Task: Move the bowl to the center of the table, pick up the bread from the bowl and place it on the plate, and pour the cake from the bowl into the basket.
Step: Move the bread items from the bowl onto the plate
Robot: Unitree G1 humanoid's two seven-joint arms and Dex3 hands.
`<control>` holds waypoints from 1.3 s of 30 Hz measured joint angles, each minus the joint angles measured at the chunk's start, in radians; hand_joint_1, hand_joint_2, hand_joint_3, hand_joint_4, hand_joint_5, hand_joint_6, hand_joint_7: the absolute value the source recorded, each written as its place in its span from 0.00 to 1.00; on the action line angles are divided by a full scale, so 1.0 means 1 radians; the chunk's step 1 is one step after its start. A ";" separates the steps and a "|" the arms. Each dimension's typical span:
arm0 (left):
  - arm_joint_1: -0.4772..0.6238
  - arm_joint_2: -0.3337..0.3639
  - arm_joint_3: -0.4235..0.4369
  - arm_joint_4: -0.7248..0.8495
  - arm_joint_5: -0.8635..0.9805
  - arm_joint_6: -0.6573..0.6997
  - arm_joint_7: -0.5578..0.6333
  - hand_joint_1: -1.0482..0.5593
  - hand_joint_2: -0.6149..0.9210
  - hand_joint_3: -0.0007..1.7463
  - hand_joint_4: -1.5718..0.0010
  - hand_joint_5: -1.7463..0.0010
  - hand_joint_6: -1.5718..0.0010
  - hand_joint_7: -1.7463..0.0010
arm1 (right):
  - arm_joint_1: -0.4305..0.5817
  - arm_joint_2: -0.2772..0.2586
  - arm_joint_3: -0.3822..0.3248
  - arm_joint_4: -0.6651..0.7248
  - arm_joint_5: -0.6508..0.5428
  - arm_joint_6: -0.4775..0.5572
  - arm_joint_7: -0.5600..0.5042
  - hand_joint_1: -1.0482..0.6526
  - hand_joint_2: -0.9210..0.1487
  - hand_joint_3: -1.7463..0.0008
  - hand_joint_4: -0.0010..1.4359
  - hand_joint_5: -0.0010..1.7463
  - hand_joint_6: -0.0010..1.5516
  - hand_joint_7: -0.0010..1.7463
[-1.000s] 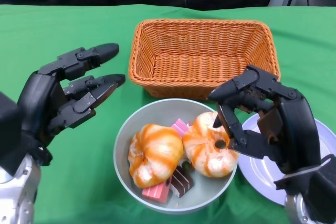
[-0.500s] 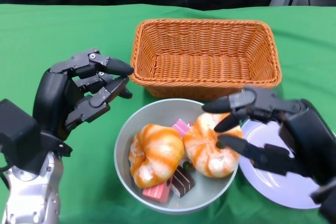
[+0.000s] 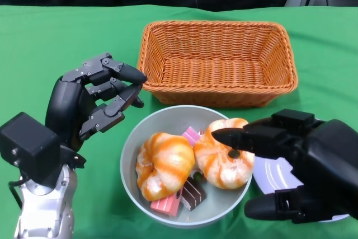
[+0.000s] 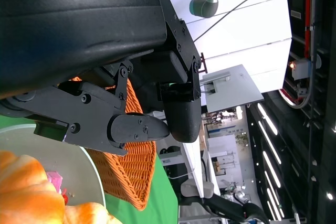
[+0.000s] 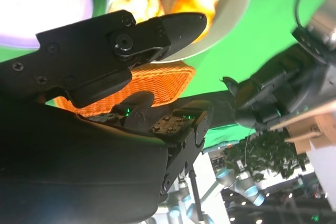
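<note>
While both hands (image 3: 92, 102) (image 3: 291, 163) hover empty-fingered, one bowl (image 3: 134, 144) holds two breads (image 3: 165, 163) (perhaps three cakes (image 3: 193, 193)).

Grey bowl (image 3: 134, 146) sits on the green cloth, just in front of the empty orange wicker basket (image 3: 217, 60). In it lie two glazed orange bread rolls (image 3: 165, 163) side by side, with pink and chocolate cake slices (image 3: 182, 195) tucked between and beneath them. White plate (image 3: 271, 176) just right of the bowl.

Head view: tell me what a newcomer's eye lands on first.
The grey bowl at front centre, holding two glossy orange bread rolls and small cake slices. The right hand reaches over its rim, the left hand hovers beside it, and the wicker basket sits behind.
</note>
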 measured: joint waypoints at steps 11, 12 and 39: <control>0.000 -0.006 -0.012 0.000 0.010 -0.011 0.019 0.57 0.97 0.23 0.53 0.20 0.45 0.43 | -0.017 -0.016 0.049 0.070 -0.323 -0.215 -0.160 0.11 0.02 0.99 0.29 0.11 0.38 0.02; 0.000 -0.006 -0.013 0.000 0.011 -0.011 0.019 0.57 0.97 0.24 0.52 0.21 0.45 0.43 | -0.018 -0.016 0.052 0.095 -0.347 -0.240 -0.199 0.11 0.03 1.00 0.30 0.11 0.39 0.02; 0.000 -0.012 -0.040 0.000 0.023 -0.009 0.021 0.57 0.95 0.27 0.51 0.21 0.45 0.43 | -0.181 0.054 0.141 0.325 -0.537 -0.234 -0.285 0.14 0.00 0.99 0.41 0.07 0.39 0.00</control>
